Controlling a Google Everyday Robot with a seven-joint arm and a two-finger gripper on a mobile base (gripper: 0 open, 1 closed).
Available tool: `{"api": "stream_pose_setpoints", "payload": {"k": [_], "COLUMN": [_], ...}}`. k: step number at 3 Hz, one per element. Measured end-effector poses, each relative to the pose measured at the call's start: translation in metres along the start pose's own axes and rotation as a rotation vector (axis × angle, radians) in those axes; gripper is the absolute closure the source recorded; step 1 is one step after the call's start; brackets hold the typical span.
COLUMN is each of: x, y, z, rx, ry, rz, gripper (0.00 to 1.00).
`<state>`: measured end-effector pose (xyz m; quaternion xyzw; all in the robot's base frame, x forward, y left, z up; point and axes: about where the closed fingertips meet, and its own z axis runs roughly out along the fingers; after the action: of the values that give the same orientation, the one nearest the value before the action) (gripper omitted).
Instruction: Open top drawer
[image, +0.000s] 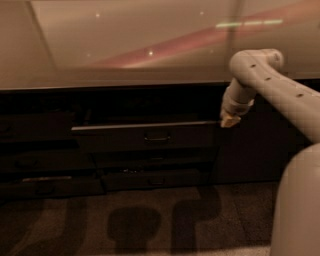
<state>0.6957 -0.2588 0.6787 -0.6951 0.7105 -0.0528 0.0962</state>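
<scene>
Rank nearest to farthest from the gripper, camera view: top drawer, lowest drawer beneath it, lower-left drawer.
1. top drawer: its right end is beside the gripper, at right.
2. lowest drawer: below, centre.
3. lower-left drawer: far left.

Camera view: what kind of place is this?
Likely an office kitchenette: a long pale counter over dark stacked drawers, the top drawer among them, and carpeted floor. The gripper hangs at the top drawer's right end.
</scene>
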Motion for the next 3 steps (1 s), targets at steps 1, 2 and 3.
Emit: {"api": "stream_pose_setpoints", "payload": {"k": [1, 2, 3], "x": [0.000, 0.000, 0.001], "y": [0.006, 0.011, 0.016], "z": [0.000, -0.001, -0.010], "rx": [-0.008, -0.016, 0.005], "ry": [-0.002, -0.005, -0.012], "rz": [-0.002, -0.005, -0.001], "gripper": [1.00, 1.00, 1.00]}}
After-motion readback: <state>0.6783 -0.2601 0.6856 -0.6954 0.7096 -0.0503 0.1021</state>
